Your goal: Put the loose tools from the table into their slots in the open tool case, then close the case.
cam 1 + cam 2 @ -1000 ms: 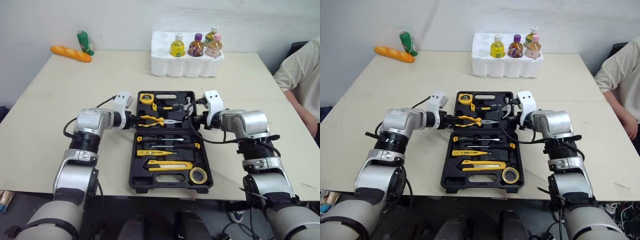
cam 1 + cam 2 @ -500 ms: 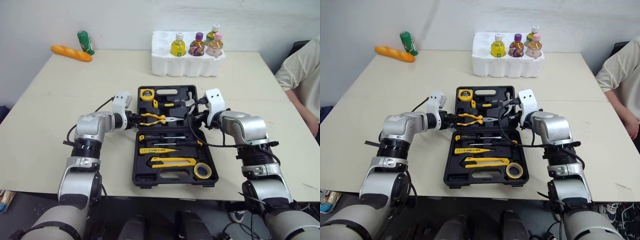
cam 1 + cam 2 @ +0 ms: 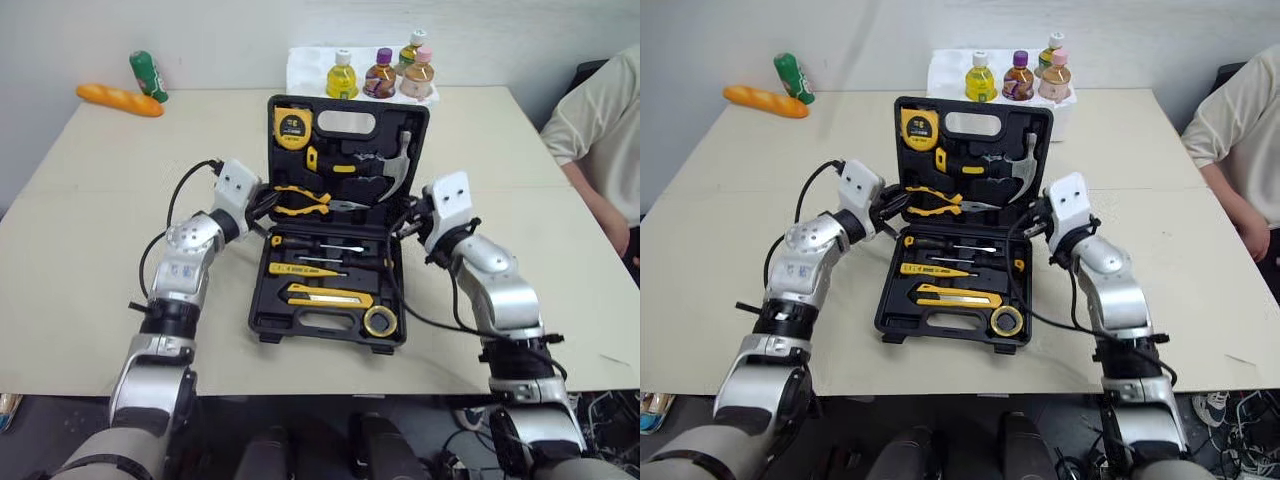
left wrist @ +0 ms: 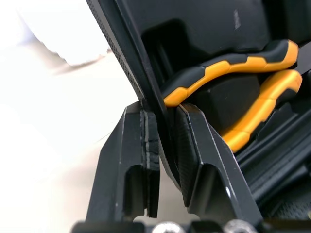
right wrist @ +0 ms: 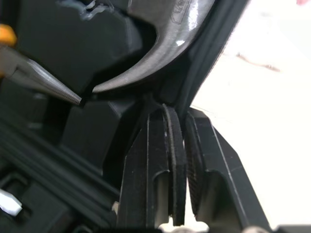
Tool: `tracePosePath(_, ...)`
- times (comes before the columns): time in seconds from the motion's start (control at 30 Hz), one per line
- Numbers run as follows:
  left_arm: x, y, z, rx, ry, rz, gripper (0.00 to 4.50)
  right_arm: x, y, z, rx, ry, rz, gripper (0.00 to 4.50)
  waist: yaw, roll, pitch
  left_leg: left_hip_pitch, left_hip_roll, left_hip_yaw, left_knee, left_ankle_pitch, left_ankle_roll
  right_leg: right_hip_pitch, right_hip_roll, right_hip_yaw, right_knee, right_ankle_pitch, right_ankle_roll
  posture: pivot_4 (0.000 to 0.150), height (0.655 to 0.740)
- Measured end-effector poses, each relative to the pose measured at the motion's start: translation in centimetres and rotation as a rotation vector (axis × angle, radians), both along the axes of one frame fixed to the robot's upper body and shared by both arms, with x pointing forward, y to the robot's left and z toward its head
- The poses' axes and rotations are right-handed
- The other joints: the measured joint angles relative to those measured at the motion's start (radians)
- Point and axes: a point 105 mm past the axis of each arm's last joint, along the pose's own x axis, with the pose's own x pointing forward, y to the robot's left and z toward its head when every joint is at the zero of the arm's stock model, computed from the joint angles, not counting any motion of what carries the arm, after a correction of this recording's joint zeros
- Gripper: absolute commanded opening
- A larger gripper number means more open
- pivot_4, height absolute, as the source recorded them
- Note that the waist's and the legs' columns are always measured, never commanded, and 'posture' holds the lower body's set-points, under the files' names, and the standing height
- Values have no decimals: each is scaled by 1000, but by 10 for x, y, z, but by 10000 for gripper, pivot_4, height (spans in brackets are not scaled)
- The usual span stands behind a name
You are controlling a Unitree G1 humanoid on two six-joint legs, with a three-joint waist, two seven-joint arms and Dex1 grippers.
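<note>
1. Head views: the tools sit slotted in the tool case [image 3: 262, 300] on the surface [image 3: 80, 230]. Its lid [image 3: 360, 102] stands part-raised between the left gripper [image 3: 262, 205] and right gripper [image 3: 408, 222]. Packing looks done, with closing left to finish.
2. Left wrist view: the fingers [image 4: 133, 145] pinch the lid's edge beside the pliers [image 4: 243, 77].
3. Right wrist view: the fingers [image 5: 155, 155] pinch the opposite edge near the hammer [image 5: 155, 53].

The raised lid [image 3: 347, 140] of the case [image 3: 262, 298] hides much of the foam tray [image 3: 298, 68] behind it. Right of the case, a person [image 3: 598, 110] is cut off by the edge. Inside the case, the pliers [image 4: 233, 69] and hammer [image 5: 160, 48] run out of view. The hammer's stamped mark is too blurred to read.
</note>
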Motion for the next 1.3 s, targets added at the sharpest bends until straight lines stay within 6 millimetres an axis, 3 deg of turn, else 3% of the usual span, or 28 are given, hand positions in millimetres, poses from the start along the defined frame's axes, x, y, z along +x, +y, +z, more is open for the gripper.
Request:
tracePosePath(0.13, -16, 9, -6, 99, -144, 27, 21, -22, -2, -9, -201, -208, 63, 0, 0, -1, 1, 1, 0, 0, 0, 0, 0, 1, 0, 4, 0, 0, 0, 1500, 7367)
tracePosePath(0.2, -21, 11, -9, 140, -175, 33, 10124, -28, -3, -14, -253, -270, 85, 9030, 0, -2, 1, 2, 0, 1, 1, 0, 1, 1, 0, 6, 1, 0, 0, 1500, 7367)
tracePosePath(0.23, -24, 12, -11, 151, -174, 30, 12721, -33, -4, -15, -288, -296, 105, 12250, 1, -2, 1, 2, 0, 1, 1, 0, 1, 1, 0, 6, 1, 1, 0, 1500, 7367)
tracePosePath(0.37, -47, 13, -11, 118, -96, -57, 30016, -61, -4, -9, -351, -354, 204, 31287, 0, -2, 1, 3, 1, 1, 0, 0, 1, 2, 0, 7, 1, 1, 0, 1500, 7367)
tracePosePath(0.47, -81, 36, -18, 30, 165, -149, 44333, -103, -13, 3, -362, -244, 336, 31888, 0, -2, 1, 3, 3, -1, 0, -1, 2, 3, 0, 8, 0, 0, -1, 1500, 7367)
tracePosePath(0.5, -91, 51, -18, 7, 244, -148, 44731, -113, -19, 5, -372, -188, 358, 31888, -1, -3, 2, 8, 3, -3, -1, -1, 3, 10, 0, 7, -2, 0, -1, 1500, 7367)
tracePosePath(0.63, -135, 84, -30, 54, 519, -201, 44731, -149, -37, 3, -326, 74, 441, 31888, 1, -5, 15, 50, 5, -9, -16, -12, 10, 53, -1, 0, -24, -4, -8, 1500, 7367)
tracePosePath(0.7, -152, 102, -41, 85, 640, -193, 44731, -163, -53, -6, -248, 254, 444, 31888, 5, -6, 16, 60, 6, -10, -22, -14, 7, 65, -1, -1, -30, -13, -24, 1500, 7367)
tracePosePath(0.83, -159, 103, -42, -12, 683, -215, 44731, -182, -60, -14, -120, 428, 475, 31888, 28, -5, 17, 61, 6, -10, -26, -14, 7, 67, -2, -2, -34, -12, -23, 1500, 7367)
tracePosePath(0.97, -141, 106, -33, -98, 637, -180, 44731, -196, -51, -28, -97, 534, 529, 31888, 36, -6, 18, 60, 6, -10, -29, -12, 7, 64, -2, -3, -34, -8, -14, 1500, 7367)
tracePosePath(1.07, -115, 107, -15, -154, 545, -147, 36544, -201, -43, -39, -92, 583, 572, 23520, 35, -6, 18, 60, 6, -10, -29, -12, 7, 64, -2, -3, -34, -6, -12, 1500, 7367)
tracePosePath(1.23, -61, 92, 0, -206, 475, -111, 13916, -208, -25, -56, -99, 669, 675, 0, 42, -7, 18, 58, 6, -10, -28, -11, 6, 62, -2, -5, -34, -5, -10, 1500, 7367)
tracePosePath(1.3, -40, 80, 2, -213, 486, -121, 4561, -206, -22, -65, -125, 709, 699, 0, 45, -8, 18, 52, 5, -10, -25, -11, 6, 56, -2, -5, -32, -4, -8, 1500, 7367)
